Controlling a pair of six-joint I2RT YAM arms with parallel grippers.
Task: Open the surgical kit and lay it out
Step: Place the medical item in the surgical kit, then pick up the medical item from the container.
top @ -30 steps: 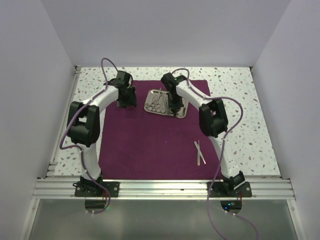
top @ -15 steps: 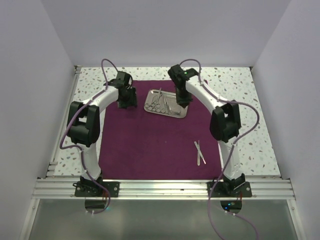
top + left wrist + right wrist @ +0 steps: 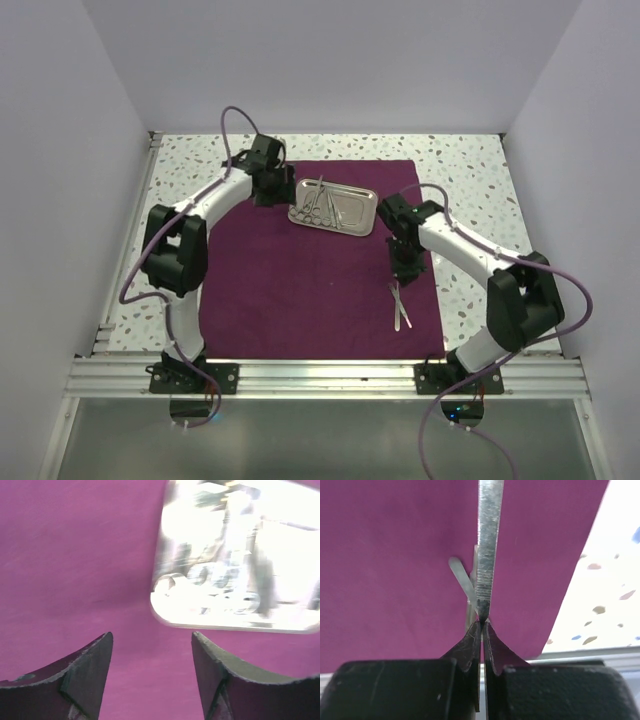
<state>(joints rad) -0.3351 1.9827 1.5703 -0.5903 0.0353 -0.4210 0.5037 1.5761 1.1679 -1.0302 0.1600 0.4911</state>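
A white table (image 3: pixel 480 170) with coloured speckles stands between plain pale walls (image 3: pixel 330 60). On it a dark purple cloth (image 3: pixel 300 280) is spread flat and covers most of the middle. At the far side of the cloth sits a small steel tray (image 3: pixel 358 212), rectangular with rounded corners and very shiny. Inside it lie thin silver instruments (image 3: pixel 318 200), some with ring handles, close together.

The left gripper (image 3: pixel 268 190) is just beside the left end of the tray. In the left wrist view its fingers (image 3: pixel 90 665) stand apart with only cloth between them, and the tray appears bright and blurred.

The right gripper (image 3: pixel 405 268) is over the right part of the cloth, near its edge. Its jaws are pressed together on a flat steel instrument (image 3: pixel 487 540) with a ribbed grip, which points away from the fingertips. Just under it, two thin steel instruments lie on the cloth, crossing each other.
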